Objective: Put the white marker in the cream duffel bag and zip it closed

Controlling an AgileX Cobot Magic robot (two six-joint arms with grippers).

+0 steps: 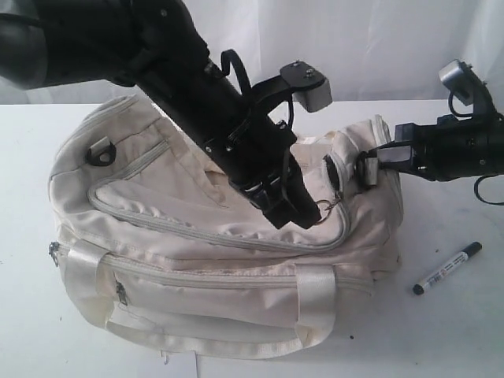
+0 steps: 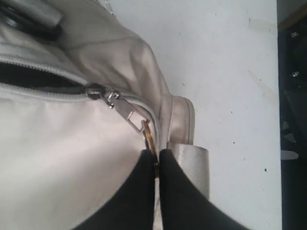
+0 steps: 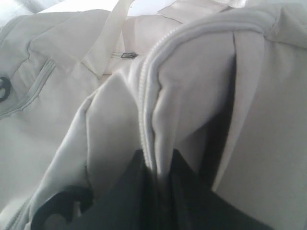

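The cream duffel bag [image 1: 197, 228] lies on the white table, its top zipper running in a curve. My left gripper [image 1: 311, 214] reaches across it and is shut on the metal ring pull [image 2: 149, 138] of the zipper; the slider [image 2: 96, 91] sits beside a dark open stretch of zipper. My right gripper [image 1: 372, 168] is shut on a fold of the bag's end fabric [image 3: 156, 143] by the piping. The white marker [image 1: 447, 268] with its dark cap lies on the table to the right of the bag, away from both grippers.
A black strap ring [image 1: 101, 151] sits on the bag's left end, and another black strap ring [image 3: 62, 203] shows near my right gripper. Glossy webbing handles [image 1: 315, 295] hang over the bag's front. Bare table [image 1: 441, 339] surrounds the marker.
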